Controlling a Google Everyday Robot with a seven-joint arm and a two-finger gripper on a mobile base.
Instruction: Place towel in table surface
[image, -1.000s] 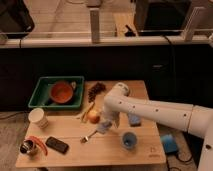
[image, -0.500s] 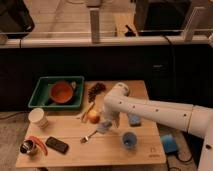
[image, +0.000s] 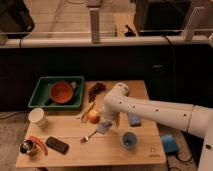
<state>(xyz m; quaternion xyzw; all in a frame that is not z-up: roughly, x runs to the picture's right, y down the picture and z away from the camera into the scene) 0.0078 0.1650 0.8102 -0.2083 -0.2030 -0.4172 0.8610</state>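
My white arm (image: 150, 111) reaches in from the right over the wooden table (image: 75, 155). My gripper (image: 106, 125) hangs low over the middle of the table, just right of an orange fruit (image: 93, 116). A small pale blue piece that looks like the towel (image: 103, 129) sits at the gripper's tip, on or just above the table. I cannot tell whether it is held. A blue folded pad (image: 134, 120) lies just right of the gripper, partly behind the arm.
A green bin (image: 45, 85) holding an orange bowl (image: 62, 92) stands at the back left. Nearby are a dark clump (image: 96, 90), a fork (image: 89, 136), a blue cup (image: 129, 140), a white cup (image: 37, 117), a black phone (image: 56, 145) and a can (image: 27, 148).
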